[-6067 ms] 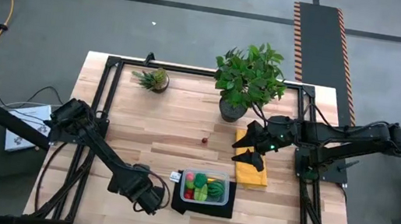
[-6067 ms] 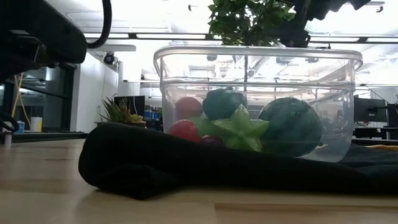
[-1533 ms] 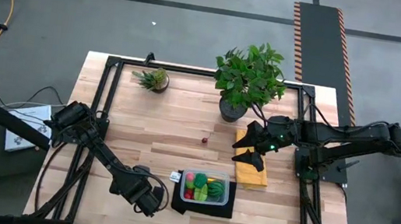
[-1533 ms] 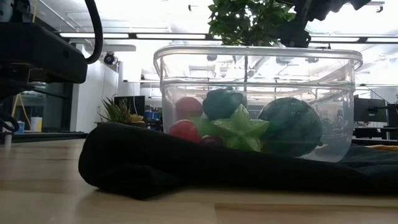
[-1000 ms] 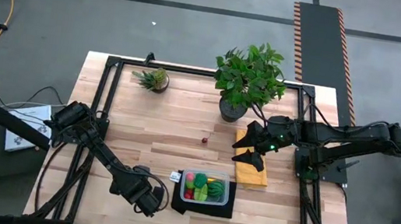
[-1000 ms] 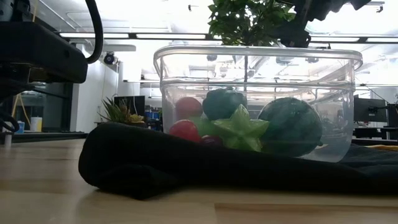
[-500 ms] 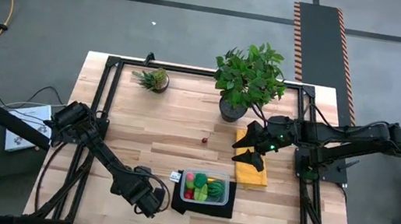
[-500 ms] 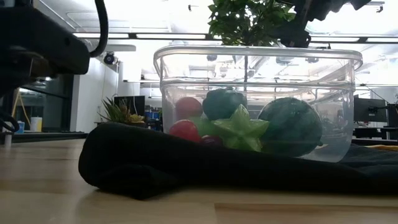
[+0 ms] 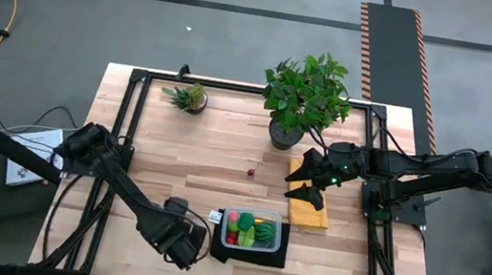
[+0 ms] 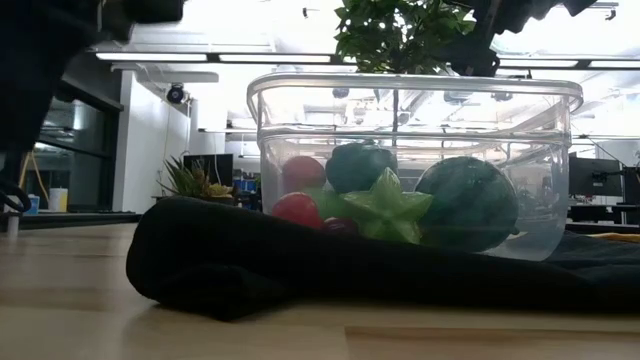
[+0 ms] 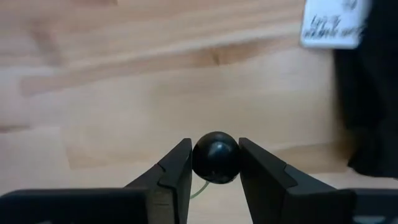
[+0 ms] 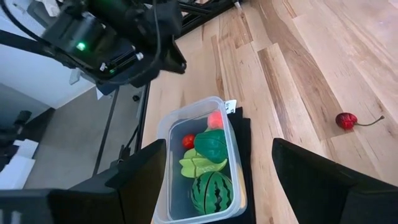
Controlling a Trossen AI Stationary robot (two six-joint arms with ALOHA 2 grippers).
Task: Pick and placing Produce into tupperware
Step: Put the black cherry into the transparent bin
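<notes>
While my left gripper (image 11: pixel 214 163) pinches a dark berry (image 11: pixel 216 157) at nine o'clock of the tupperware (image 9: pixel 251 231), my right gripper (image 9: pixel 314 184) hangs spread and empty.

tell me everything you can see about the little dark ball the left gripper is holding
The dark ball is a small, round, glossy black piece of produce, berry-sized, with a thin pale green stem trailing from its underside. It sits pinched between the left gripper's two dark fingers, one touching each side, held above the bare wooden table. Seen from above, that gripper is just left of the black mat and the tupperware. Nothing else touches the ball.
</notes>
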